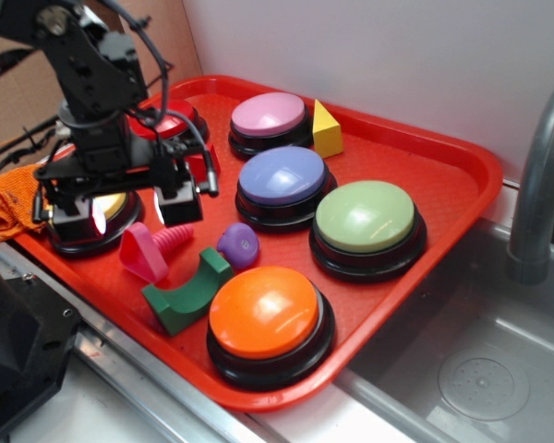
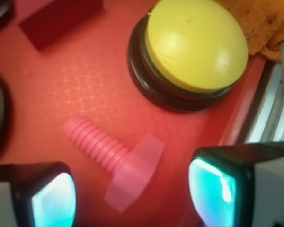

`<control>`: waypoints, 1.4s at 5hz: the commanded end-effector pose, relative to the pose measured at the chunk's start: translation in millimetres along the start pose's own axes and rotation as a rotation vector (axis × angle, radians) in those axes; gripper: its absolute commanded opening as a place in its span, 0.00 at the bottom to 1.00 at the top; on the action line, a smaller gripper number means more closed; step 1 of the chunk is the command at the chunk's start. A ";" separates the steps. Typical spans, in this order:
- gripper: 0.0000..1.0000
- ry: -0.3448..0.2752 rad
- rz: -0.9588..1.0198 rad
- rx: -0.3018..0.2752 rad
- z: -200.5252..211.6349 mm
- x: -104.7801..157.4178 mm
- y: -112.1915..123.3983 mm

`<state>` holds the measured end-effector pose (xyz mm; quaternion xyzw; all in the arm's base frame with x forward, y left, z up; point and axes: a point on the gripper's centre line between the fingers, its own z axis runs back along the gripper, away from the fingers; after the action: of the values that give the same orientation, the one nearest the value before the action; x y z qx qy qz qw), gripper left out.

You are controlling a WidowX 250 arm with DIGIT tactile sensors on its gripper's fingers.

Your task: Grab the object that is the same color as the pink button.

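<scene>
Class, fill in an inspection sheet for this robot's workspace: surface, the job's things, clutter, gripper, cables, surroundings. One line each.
Surface: red tray, set beside a metal sink.
Job's things: pink bolt lying on its side on the tray, ungrasped; pink button at the back of the tray.
Clutter: lavender button, green button, orange button, yellow button, red button partly hidden, yellow wedge, purple knob, green arch block, dark red block.
Gripper: gripper open above the bolt, fingers either side of its head.
Cables: black cables looped on the arm.
Surroundings: orange cloth, grey faucet, white wall.
</scene>
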<state>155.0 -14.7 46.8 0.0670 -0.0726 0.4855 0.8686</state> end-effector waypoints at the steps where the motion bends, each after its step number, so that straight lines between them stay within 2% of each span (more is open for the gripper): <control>1: 1.00 0.012 -0.009 -0.003 -18.6 4.9 -5.5; 2: 1.00 0.024 -0.016 0.003 -26.7 3.7 -7.7; 3: 0.15 0.021 -0.024 0.007 -26.8 3.0 -9.0; 4: 0.00 0.013 -0.020 0.005 -25.5 3.9 -8.0; 6: 0.00 -0.024 -0.060 0.000 -9.4 11.0 -5.4; 7: 0.00 -0.055 -0.148 -0.006 7.0 19.8 -10.7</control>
<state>166.4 -7.2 48.7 0.0919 -0.0754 0.4180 0.9006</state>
